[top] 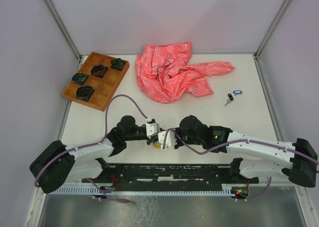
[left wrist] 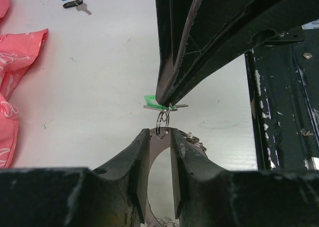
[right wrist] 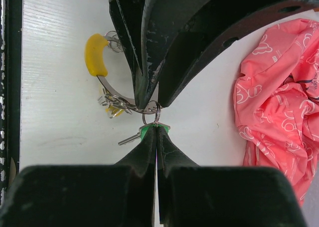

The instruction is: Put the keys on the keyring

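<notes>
Near the front edge of the desk (top: 199,112), between the two arms, the keyring (right wrist: 115,93) is pinched by the closed left claw (left wrist: 160,137). A yellow sleeve (right wrist: 94,55) covers part of it. Just beside it, the right claw (right wrist: 156,137) is clamped tight on the green key (left wrist: 151,100). The key's small ring (right wrist: 151,116) meets the keyring at the left claw's tips; whether it is threaded on cannot be told. Well apart, a blue key (top: 237,92) and a black key (top: 230,97) lie near a pink cloth (top: 174,75). A wooden tray (top: 107,95) sits far left.
</notes>
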